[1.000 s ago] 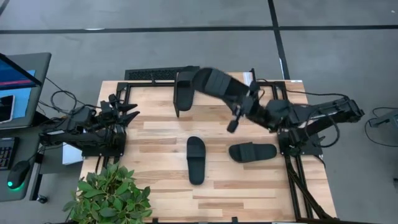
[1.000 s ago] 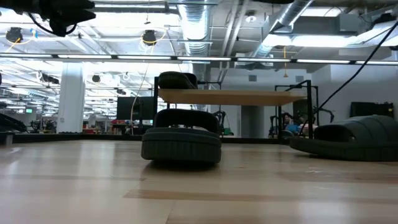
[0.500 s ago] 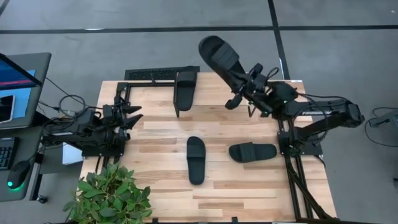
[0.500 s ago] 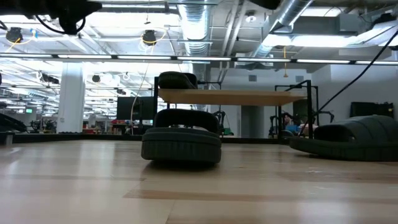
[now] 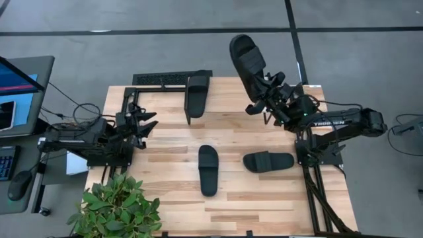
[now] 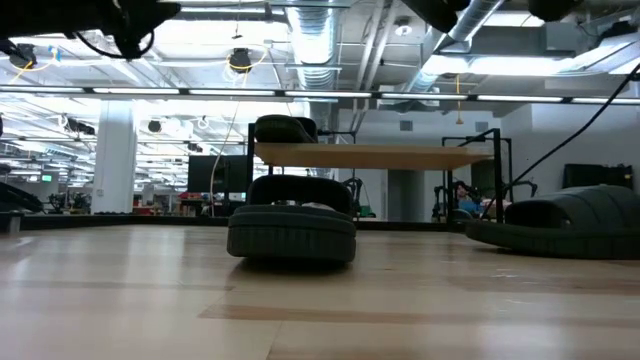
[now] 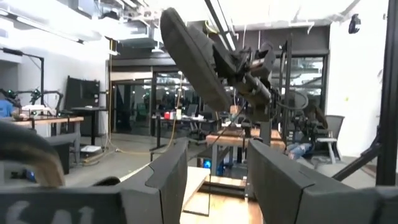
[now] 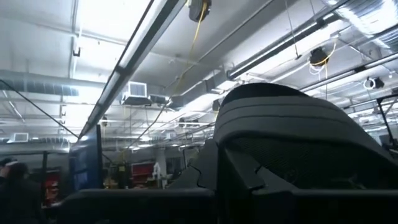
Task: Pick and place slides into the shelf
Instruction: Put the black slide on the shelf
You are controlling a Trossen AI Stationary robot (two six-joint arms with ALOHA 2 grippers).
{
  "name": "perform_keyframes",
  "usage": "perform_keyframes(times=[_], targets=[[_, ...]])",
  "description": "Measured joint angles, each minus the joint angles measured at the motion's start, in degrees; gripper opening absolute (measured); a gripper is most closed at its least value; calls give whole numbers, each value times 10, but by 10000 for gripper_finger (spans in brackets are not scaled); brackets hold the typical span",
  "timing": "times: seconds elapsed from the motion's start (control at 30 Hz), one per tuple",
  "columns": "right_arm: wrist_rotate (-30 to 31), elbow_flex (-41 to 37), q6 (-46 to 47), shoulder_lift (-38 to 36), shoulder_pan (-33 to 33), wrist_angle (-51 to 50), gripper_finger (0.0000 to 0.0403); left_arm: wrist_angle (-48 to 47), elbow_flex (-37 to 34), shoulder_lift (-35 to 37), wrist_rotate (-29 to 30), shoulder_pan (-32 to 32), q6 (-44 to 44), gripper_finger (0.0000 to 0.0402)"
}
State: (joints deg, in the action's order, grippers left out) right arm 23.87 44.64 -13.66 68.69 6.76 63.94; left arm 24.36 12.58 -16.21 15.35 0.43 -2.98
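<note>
Right tool carrying a slide high over the desk's far right corner

The held slide (image 5: 246,58) rides clamped in the right tool (image 5: 264,96), toe out past the desk's (image 5: 172,142) far edge. Best to bring it level and aim it at the free space of the shelf (image 6: 375,155) beside the slide (image 5: 196,92) already there, then ease it in. Two slides (image 5: 208,169) (image 5: 268,160) lie mid-desk. The left tool (image 5: 142,123), fingers apart and empty, is moving at the left edge. Since a second ago the held slide has swung outward from over the shelf.
</note>
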Motion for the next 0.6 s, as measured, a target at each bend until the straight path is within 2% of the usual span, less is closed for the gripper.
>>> perform_keyframes(times=[0.13, 0.4, 0.6], targets=[[0, 0, -3, 0, 0, 0, 0, 65, 0, -79, 0, 0, -17, 154], [1, 0, -23, 0, 0, 0, 0, 239, 2, -238, 4, 0, -106, 154], [1, 0, -24, 0, 1, 0, 0, 272, 43, -325, 4, 0, -140, 154]])
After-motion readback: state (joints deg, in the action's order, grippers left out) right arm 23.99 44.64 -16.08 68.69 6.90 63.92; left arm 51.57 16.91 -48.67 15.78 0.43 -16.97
